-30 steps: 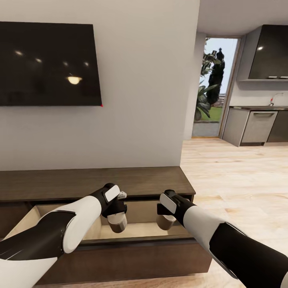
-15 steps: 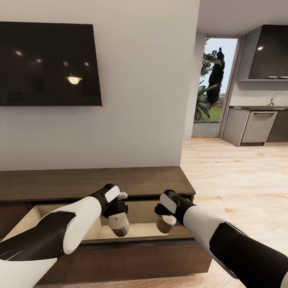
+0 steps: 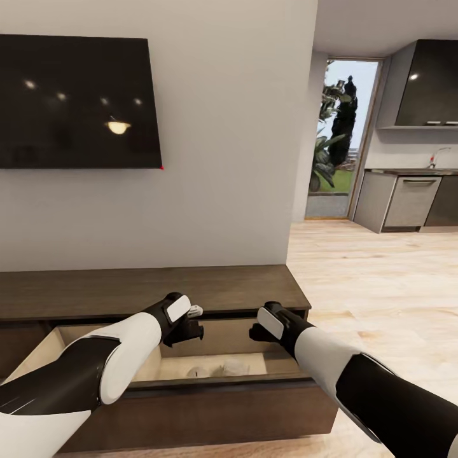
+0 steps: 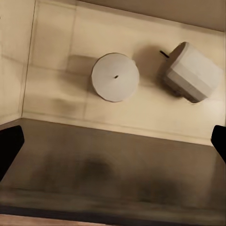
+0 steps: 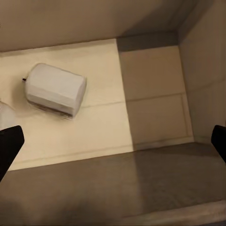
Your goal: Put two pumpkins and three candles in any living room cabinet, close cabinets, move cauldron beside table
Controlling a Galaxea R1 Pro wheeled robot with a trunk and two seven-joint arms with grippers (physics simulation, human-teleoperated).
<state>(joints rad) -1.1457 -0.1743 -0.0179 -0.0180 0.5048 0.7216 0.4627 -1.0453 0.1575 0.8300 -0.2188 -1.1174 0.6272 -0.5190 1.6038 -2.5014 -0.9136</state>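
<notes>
Hovering over the drawer: both my grippers hung above the open drawer [image 3: 210, 366] of the cabinet [image 3: 146, 289], the left gripper [image 3: 191, 331] and the right gripper [image 3: 257, 332] side by side and apart.
Left fingers: spread wide, with one dark fingertip [image 4: 9, 150] at each edge of the left wrist view and nothing between them.
Right fingers: likewise wide, a fingertip [image 5: 8, 148] at each side of the right wrist view, holding nothing.
Upright candle: one candle [image 4: 115, 76] stood on end on the pale drawer floor, its round top and wick facing my left wrist camera.
Tipped candle: a second candle [image 4: 193, 71] [image 5: 55, 88] lay on its side just beside the first, not touching it as far as I could tell.
In the head view: the two candles [image 3: 216, 367] showed as pale shapes low in the drawer, between my two wrists.
Drawer edges: the front wall [image 4: 113, 155] ran across below my fingers; a side wall [image 5: 202, 70] closed the drawer near my right gripper, with bare floor between it and the tipped candle.
Surroundings: a black TV [image 3: 76, 102] hung on the grey wall above the cabinet top.
Open room: light plank floor [image 3: 369, 286] stretched to my right toward a kitchen counter [image 3: 407, 200] and a glass door [image 3: 340, 137].
</notes>
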